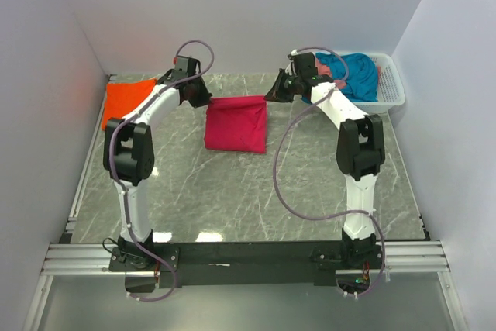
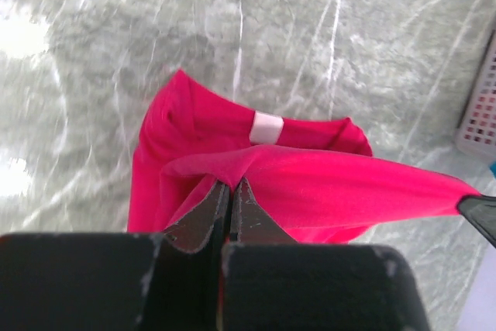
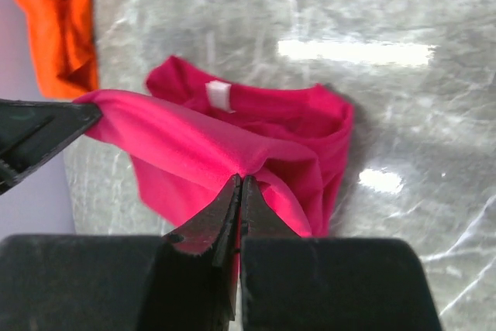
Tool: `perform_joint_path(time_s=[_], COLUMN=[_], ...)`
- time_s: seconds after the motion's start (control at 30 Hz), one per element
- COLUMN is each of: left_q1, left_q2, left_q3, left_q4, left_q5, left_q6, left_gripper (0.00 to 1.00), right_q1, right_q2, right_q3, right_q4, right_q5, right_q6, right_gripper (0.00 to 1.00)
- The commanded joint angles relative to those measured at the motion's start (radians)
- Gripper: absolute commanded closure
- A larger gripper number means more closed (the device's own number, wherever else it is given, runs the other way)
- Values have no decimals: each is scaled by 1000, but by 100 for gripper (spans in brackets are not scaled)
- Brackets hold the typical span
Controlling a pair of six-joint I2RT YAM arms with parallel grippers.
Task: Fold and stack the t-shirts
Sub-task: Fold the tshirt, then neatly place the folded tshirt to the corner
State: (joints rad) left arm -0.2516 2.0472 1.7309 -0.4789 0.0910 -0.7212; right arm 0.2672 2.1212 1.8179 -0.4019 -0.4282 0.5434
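A magenta-pink t-shirt (image 1: pixel 236 123) lies partly folded at the middle back of the table, its far edge lifted and stretched between both grippers. My left gripper (image 1: pixel 203 101) is shut on the shirt's left far corner (image 2: pixel 225 180). My right gripper (image 1: pixel 273 95) is shut on the right far corner (image 3: pixel 242 172). A white neck label (image 2: pixel 267 127) shows on the shirt. An orange t-shirt (image 1: pixel 126 100) lies folded at the back left, also in the right wrist view (image 3: pixel 62 21). A teal-blue t-shirt (image 1: pixel 353 74) sits in the basket with a bit of salmon-pink cloth (image 1: pixel 339 83).
A white slatted basket (image 1: pixel 391 87) stands at the back right corner; its wall shows in the left wrist view (image 2: pixel 479 106). White walls close in the back and both sides. The grey marble tabletop (image 1: pixel 248 199) stretches toward the arm bases.
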Motion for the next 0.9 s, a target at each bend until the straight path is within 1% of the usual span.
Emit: perform_joint_path(time_s=[0.0,0.07,0.1,0.13,0.17,0.2,0.23,0.27,0.3,0.37,0.4,0.47,0.5,0.57,0.6,0.63,0.67,0.7,0.77,0.8,0.87], left_q1=[18,21,23,25,26,28,32,32,34,32,32,34,34,32,32,32,31,31,28,28,18], left_q2=[59,85,109,120,128,139,140,139,127,101,67,35,9,-11,-13,-15,-16,-16,-7,-1,16], left_q3=[85,122,133,153,163,171,186,188,187,148,124,44,17,-50,-66,-97,-111,-135,-154,-160,-160], left_q4=[17,7,2,-12,-18,-27,-35,-43,-43,-18,-6,20,40,48,46,48,51,62,75,83,92], left_q5=[35,53,56,52,49,41,39,41,44,50,55,72,78,99,108,116,118,118,130,138,133], left_q6=[65,94,100,108,111,112,115,120,123,124,124,117,115,115,115,121,120,118,118,120,135], left_gripper=[99,99,92,85,73,34,18,1,1,1,1,1,1,1,1,1,0,0,1,1,0], right_q1=[-28,-34,-36,-39,-43,-48,-51,-54,-52,-51,-46,-42,-33,-26,-20,-11,-3,3,18,23,26], right_q2=[40,62,71,89,100,114,137,143,141,91,62,-41,-75,-170,-202,-261,-292,-325,-406,-458,-506], right_q3=[70,70,78,86,96,141,170,196,228,203,128,33,-53,-141,-228,-274,-322,-404,-483,-553,-620], right_q4=[-18,0,11,18,21,-1,-23,-46,-82,-77,-34,15,41,61,84,95,109,130,143,155,170], right_q5=[9,14,9,5,3,-12,-21,-23,-15,-17,-23,-41,-41,-43,-40,-37,-34,-29,-14,-9,0], right_q6=[18,30,35,33,27,18,9,-17,-32,-59,-62,-68,-72,-86,-91,-92,-97,-99,-103,-105,-97], right_gripper=[100,100,100,90,73,47,37,33,28,27,26,26,26,26,25,25,25,25,24,24,24])
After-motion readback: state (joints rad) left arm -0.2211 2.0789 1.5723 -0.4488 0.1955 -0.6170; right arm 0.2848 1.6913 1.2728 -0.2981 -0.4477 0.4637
